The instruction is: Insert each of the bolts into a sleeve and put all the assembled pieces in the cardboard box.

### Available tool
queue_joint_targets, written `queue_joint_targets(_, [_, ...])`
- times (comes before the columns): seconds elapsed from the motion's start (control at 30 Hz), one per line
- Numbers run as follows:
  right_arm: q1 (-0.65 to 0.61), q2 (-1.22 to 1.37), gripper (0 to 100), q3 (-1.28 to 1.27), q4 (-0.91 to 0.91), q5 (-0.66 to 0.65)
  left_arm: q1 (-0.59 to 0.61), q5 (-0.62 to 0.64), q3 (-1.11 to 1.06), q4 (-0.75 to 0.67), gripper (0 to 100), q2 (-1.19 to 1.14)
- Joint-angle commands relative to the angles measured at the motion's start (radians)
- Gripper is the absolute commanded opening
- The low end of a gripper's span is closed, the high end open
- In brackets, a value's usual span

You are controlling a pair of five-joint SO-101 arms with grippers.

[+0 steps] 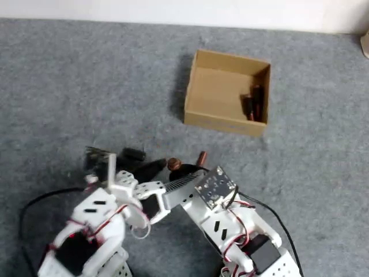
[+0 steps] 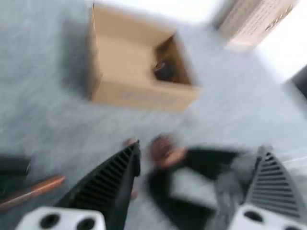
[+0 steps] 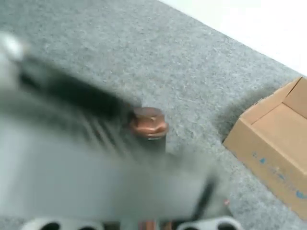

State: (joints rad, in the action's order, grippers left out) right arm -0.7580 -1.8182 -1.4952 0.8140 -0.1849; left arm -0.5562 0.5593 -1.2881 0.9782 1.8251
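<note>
Jaws of the left gripper (image 2: 201, 148) stand spread on either side of the bolt (image 2: 162, 148), well above the table (image 1: 69, 86). Whether the right gripper (image 2: 184, 158) holds it I cannot tell. Closing off-centre could tip the bolt or clash both grippers. At one o'clock sits the cardboard box (image 1: 225, 124), its faint blue print unreadable.

Grey carpeted table (image 1: 86, 75) with a cardboard box (image 1: 222, 124), a black sleeve (image 1: 133, 154) and a loose copper bolt (image 2: 33, 189).
</note>
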Motion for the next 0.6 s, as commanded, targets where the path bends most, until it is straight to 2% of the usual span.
queue_joint_targets(0.0, [0.013,-0.008,0.5,0.01,-0.001,-0.012,0.096,-0.026,0.139,0.005,35,-0.001])
queue_joint_targets(0.27, [0.015,-0.008,0.5,0.008,-0.002,-0.012,0.392,-0.018,0.116,0.038,35,-0.001])
queue_joint_targets(0.37, [0.015,-0.008,0.5,0.008,-0.002,-0.012,0.429,-0.02,0.07,0.041,35,-0.001])
queue_joint_targets(0.47, [0.022,-0.008,0.5,0.008,-0.002,-0.012,0.415,-0.032,0.015,0.021,28,-0.001])
queue_joint_targets(0.57, [0.062,-0.008,0.5,0.008,-0.019,-0.012,0.42,-0.178,-0.039,-0.043,19,-0.001])
